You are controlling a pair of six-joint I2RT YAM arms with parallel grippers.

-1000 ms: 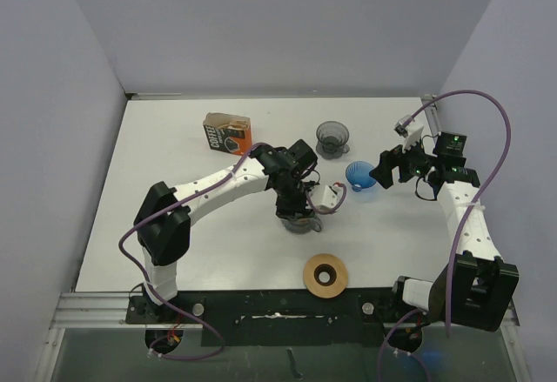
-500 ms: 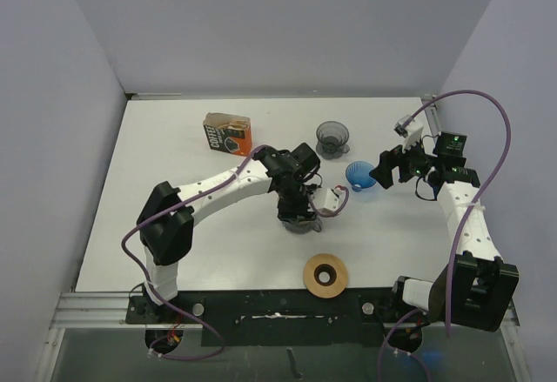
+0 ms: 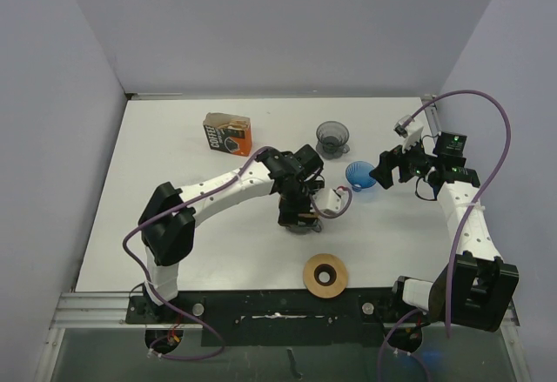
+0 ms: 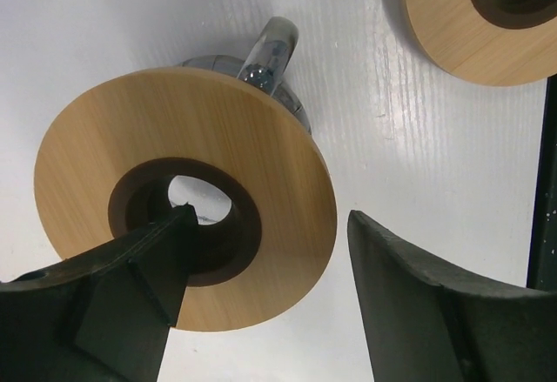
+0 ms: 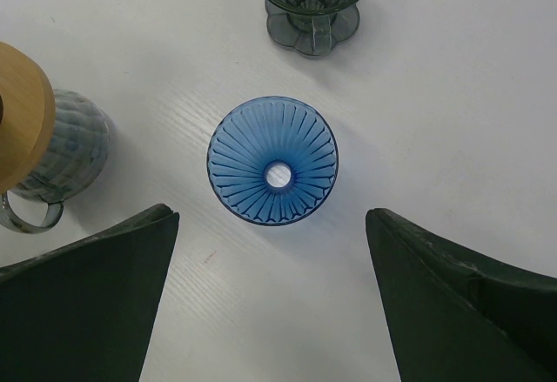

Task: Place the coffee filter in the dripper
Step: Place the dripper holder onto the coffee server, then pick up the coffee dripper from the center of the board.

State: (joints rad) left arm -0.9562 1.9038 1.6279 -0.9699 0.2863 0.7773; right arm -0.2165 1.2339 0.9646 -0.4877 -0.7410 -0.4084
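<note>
Table (image 3: 157, 164) near edge: loose wooden ring (image 3: 325, 275) lying flat. Next, left gripper (image 4: 268, 225) spread over second wooden ring (image 4: 261, 138), which sits on glass jug (image 4: 277, 47); one finger in the hole, the other clear of the rim. Right gripper (image 5: 271, 217) wide apart above blue dripper (image 5: 272, 160), not touching. Grey dripper (image 5: 313, 3) just beyond. Orange box (image 3: 227, 132) far left.

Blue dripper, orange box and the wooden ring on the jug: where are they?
Blue dripper (image 5: 248, 151), right wrist view, on its ribbed inside wall.
Orange box (image 3: 228, 133), top view, middle of its upper face.
Wooden ring on the jug (image 4: 270, 164), left wrist view, on the wood right of its hole.
</note>
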